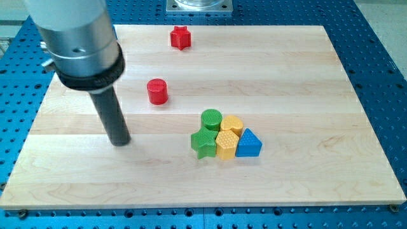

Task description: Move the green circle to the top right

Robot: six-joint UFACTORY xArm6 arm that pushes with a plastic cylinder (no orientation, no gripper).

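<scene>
The green circle (211,119) stands near the board's middle, at the top left of a tight cluster. Touching it are a green star (204,144) below it and a yellow block (233,124) to its right. A yellow hexagon (227,145) and a blue triangle (248,144) complete the cluster. My tip (119,141) rests on the board well to the view's left of the cluster, about level with the green star, touching no block.
A red cylinder (157,91) stands between my tip and the cluster, higher up. A red star (180,38) lies near the board's top edge. The wooden board (318,76) sits on a blue perforated table (381,63).
</scene>
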